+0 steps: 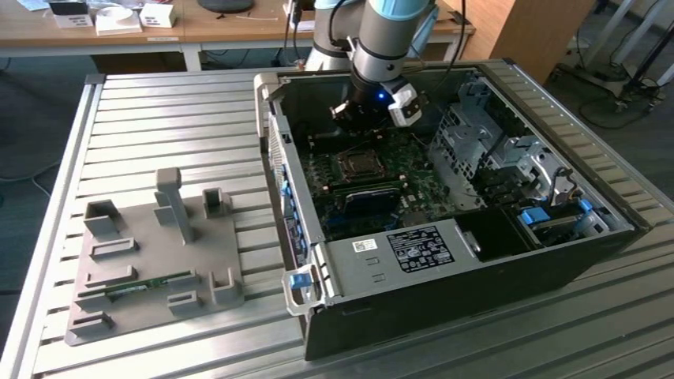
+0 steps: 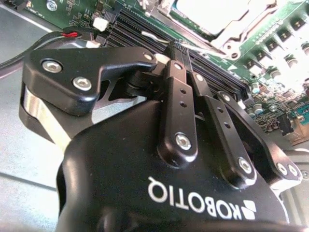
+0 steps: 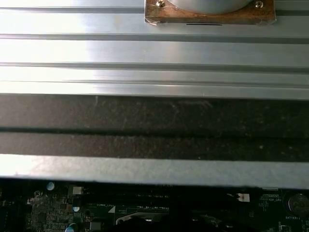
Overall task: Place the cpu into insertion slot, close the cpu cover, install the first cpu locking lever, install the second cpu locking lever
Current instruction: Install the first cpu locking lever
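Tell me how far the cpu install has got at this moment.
Done, apparently: a pale metal top, likely the cpu, sits in the insertion slot, framed by the cpu cover. In hand: the gripper hovers above the motherboard near the slot; it holds nothing. Left: lever state cannot be told.

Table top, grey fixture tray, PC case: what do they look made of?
Table: likely aluminium extrusion, bare silvery finish; parallel slots and streaky glare.
Tray: probably plastic, matte grey; no glare, blocky moulded or printed posts.
Case: seemingly sheet metal, painted black outside, bare grey inside; thin folded edges.
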You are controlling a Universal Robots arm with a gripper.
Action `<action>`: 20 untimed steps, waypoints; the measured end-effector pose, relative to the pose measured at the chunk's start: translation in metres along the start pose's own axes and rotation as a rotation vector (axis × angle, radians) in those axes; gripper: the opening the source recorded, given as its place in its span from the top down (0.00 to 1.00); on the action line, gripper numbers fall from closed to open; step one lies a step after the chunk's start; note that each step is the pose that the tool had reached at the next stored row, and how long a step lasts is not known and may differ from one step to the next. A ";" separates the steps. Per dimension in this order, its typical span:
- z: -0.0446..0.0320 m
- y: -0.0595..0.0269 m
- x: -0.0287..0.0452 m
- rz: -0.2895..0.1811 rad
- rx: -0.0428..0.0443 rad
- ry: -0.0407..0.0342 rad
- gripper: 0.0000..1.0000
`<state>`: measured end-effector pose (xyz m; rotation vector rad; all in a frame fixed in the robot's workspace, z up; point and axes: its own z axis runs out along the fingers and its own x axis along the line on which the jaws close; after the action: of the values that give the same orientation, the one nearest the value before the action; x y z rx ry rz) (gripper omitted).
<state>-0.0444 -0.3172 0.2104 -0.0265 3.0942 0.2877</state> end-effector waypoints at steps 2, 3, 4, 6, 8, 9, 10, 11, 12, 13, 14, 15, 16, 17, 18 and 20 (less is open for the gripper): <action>0.0003 0.0005 0.0000 0.000 0.0001 0.0001 0.90; 0.0004 0.0008 0.0000 0.000 0.0000 0.0001 0.90; 0.0005 0.0008 0.0000 0.000 0.0000 0.0001 0.90; 0.0007 0.0009 0.0000 0.000 0.0002 0.0002 0.90; 0.0012 0.0008 0.0000 0.000 0.0001 0.0001 0.90; 0.0015 0.0008 -0.0001 0.000 0.0002 0.0000 0.90; 0.0018 0.0007 -0.0001 0.000 0.0005 0.0001 0.90; 0.0023 0.0006 -0.0003 0.000 0.0009 0.0001 0.90; 0.0028 0.0005 -0.0005 0.000 0.0011 0.0001 0.90; 0.0033 0.0004 -0.0007 0.000 0.0015 0.0001 0.90; 0.0042 0.0002 -0.0012 0.000 0.0020 0.0001 0.90; 0.0047 0.0001 -0.0017 0.000 0.0025 0.0001 0.90; 0.0053 0.0000 -0.0022 0.000 0.0031 0.0001 0.90; 0.0058 -0.0001 -0.0026 0.000 0.0038 0.0002 0.90; 0.0063 -0.0002 -0.0031 0.000 0.0045 0.0002 0.90; 0.0069 -0.0003 -0.0036 0.000 0.0060 0.0003 0.90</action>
<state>-0.0405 -0.3162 0.2037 -0.0266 3.0953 0.2785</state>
